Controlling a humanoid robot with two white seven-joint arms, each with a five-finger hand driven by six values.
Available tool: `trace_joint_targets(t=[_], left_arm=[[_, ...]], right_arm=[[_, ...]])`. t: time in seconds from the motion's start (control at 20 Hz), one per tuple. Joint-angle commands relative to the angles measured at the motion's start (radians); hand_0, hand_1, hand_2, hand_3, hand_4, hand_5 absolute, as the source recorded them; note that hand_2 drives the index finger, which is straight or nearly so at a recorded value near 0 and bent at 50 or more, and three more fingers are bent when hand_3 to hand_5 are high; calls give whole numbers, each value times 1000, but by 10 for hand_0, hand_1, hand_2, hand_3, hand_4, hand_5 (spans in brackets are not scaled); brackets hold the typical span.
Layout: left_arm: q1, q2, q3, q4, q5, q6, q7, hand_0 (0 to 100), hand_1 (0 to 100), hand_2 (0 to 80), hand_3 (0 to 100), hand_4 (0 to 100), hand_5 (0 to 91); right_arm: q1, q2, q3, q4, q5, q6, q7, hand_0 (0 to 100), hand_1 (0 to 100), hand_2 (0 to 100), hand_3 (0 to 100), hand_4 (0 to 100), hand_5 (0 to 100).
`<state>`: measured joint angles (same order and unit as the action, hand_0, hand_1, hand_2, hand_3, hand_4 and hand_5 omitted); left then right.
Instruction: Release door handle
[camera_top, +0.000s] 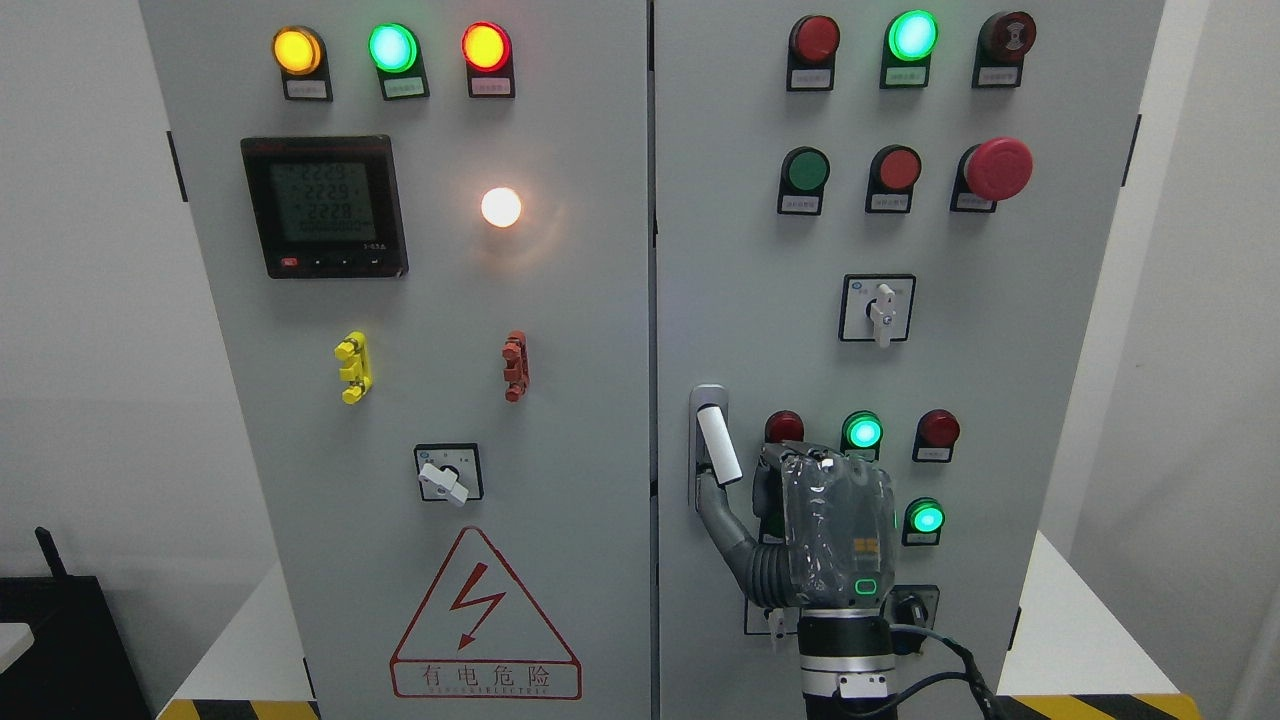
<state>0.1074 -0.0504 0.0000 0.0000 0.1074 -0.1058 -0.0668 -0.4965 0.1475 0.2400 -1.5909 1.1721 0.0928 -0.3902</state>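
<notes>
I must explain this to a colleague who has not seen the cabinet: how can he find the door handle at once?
Look at the grey cabinet's right door, along its left edge beside the centre seam, below the middle. The door handle is a white bar tilted out of a silver recess, with the right hand at its lower end. It is the only long white bar; its neighbours are round lamps and buttons.

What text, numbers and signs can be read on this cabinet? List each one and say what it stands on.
"有电危险": under the lightning bolt in the red warning triangle, left door.
"2228", "2229", "2228": roughly, the top three rows on the digital meter; digits blurred, fourth row unreadable.
White label plates under the lamps and buttons: too small to read.
Selector switch plate: markings too small to read.
</notes>
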Motion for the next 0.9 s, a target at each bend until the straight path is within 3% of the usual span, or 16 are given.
trace_joint_targets(t=[0.0,0.85], left_arm=[[-1,1,-14,20,0,0,-1,120,389,0,0,0,0],[0,0,-14,20,0,0,-1,120,389,0,0,0,0]], right_arm=[[1,1,-11,-1,-3,-1,1,424,585,925,1000,1000,999],[6,1,-25,-12,-3,-2,-1,411,586,926,1000,1000,1000]])
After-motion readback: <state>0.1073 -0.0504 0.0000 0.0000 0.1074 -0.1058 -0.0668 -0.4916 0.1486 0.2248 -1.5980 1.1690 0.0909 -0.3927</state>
